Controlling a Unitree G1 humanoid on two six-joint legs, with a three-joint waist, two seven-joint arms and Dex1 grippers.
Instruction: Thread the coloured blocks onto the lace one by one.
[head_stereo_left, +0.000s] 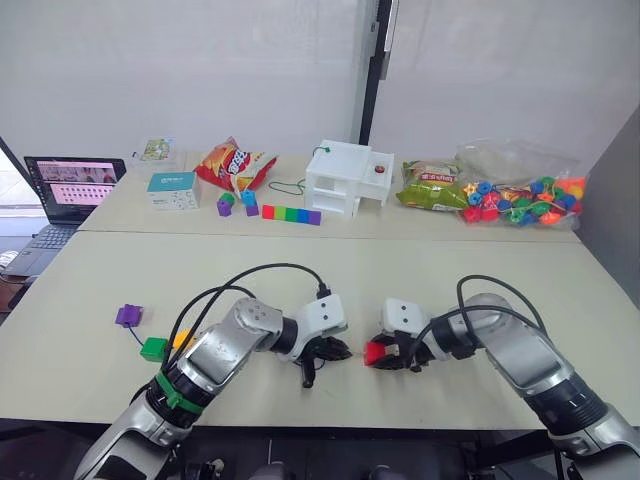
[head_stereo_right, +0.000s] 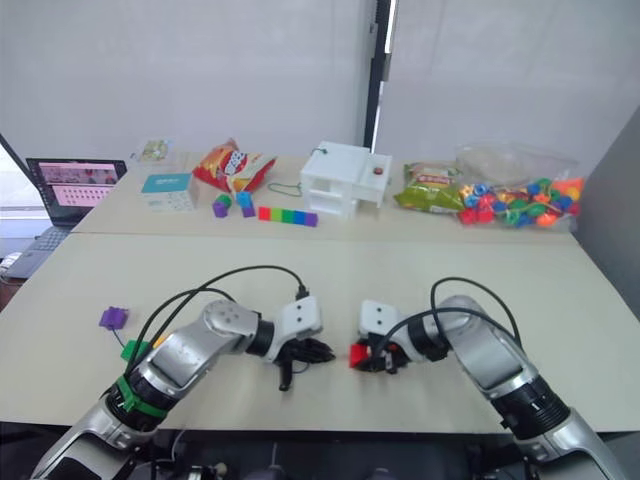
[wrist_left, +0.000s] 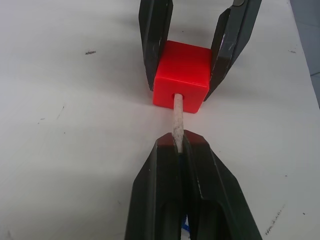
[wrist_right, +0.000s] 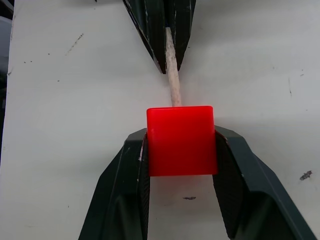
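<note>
On the matte table, right pincer (wrist_right: 181, 150) clamps the glossy red cube (wrist_right: 181, 141); left pincer (wrist_left: 176, 142) pinches the lace's stiff pale tip (wrist_left: 177, 116).

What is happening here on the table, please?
The robot is threading a block onto a lace. Its right gripper holds the red block between its fingers, low over the table. The left gripper pinches the lace by its pale stiff tip, and the tip has entered the hole of the red block. The purple block and the green block lie on the table by the left arm, with a bit of yellow beside the green one.
</note>
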